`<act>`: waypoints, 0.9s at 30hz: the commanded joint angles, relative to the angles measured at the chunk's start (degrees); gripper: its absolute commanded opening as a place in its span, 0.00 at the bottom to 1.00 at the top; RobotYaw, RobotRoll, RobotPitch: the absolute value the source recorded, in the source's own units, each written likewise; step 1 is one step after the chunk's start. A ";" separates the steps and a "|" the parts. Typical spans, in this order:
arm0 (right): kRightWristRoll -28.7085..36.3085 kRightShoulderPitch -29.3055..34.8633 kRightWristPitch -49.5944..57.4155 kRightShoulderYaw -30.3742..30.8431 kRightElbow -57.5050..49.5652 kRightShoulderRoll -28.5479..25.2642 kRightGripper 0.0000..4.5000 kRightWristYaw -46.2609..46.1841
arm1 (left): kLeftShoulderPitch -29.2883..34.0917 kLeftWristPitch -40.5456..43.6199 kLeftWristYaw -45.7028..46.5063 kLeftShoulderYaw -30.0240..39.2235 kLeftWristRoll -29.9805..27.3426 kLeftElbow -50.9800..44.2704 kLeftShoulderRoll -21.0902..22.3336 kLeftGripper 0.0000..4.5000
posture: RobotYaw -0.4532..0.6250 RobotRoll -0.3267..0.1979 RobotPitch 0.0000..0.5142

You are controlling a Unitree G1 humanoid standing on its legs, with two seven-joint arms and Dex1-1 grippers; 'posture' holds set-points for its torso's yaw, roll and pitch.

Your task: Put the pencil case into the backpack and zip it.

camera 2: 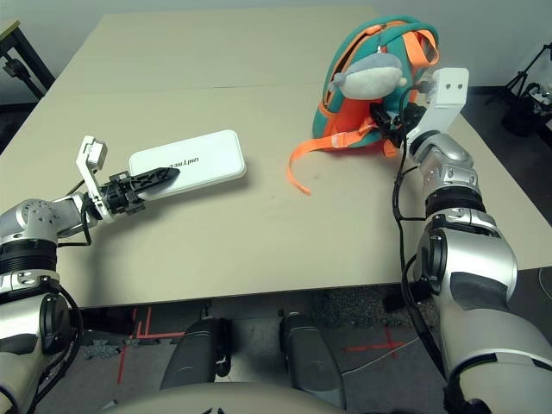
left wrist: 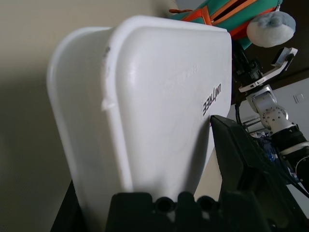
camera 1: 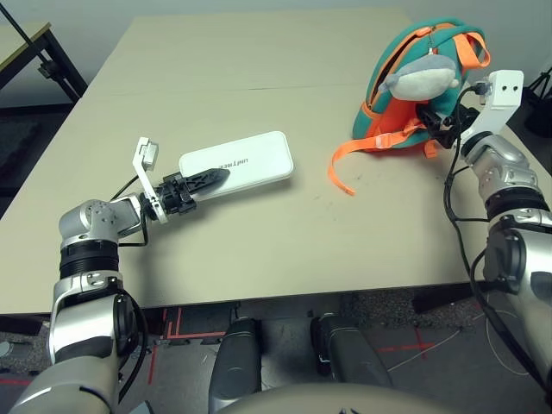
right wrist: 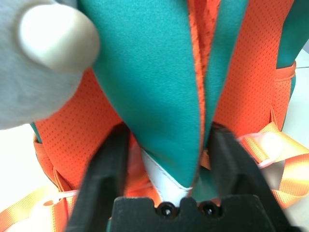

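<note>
Left gripper (camera 1: 205,181) clamps the near end of the pencil case (camera 1: 241,162), whose long axis points toward the backpack (camera 1: 414,86), well apart from it. Right gripper (right wrist: 166,140) straddles the backpack's teal fabric fold, fingers closing on it.

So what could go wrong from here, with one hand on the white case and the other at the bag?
The left hand grips the pencil case only at one end, so the long case might tilt or slip out when moved.

The right hand straddles a teal fold of the backpack; the soft fabric could slip free or drag the whole bag along.

The loose orange strap lies on the table between case and bag and might snag.
</note>
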 commanded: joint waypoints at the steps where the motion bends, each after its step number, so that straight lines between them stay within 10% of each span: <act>1: 0.28 -0.79 -0.50 -0.60 0.96 0.47 0.36 0.81 | 0.47 0.37 0.32 0.99 -1.76 -1.74 -0.27 0.69 | 0.37 0.62 0.15; 6: 0.68 -0.75 -0.37 -0.70 0.24 0.90 0.02 1.71 | 0.28 -0.14 0.83 1.25 -2.03 -1.57 -0.41 0.69 | 0.37 0.62 0.15; 15: 5.38 1.18 3.70 -1.69 -9.58 4.25 0.02 8.82 | -1.04 -4.31 0.65 2.35 -0.84 1.32 1.60 0.69 | 0.36 0.62 0.16; 27: 16.72 13.04 23.20 -1.68 -49.60 8.79 0.02 6.53 | -7.32 -11.08 -0.16 3.12 0.85 9.78 6.21 0.69 | 0.35 0.62 0.16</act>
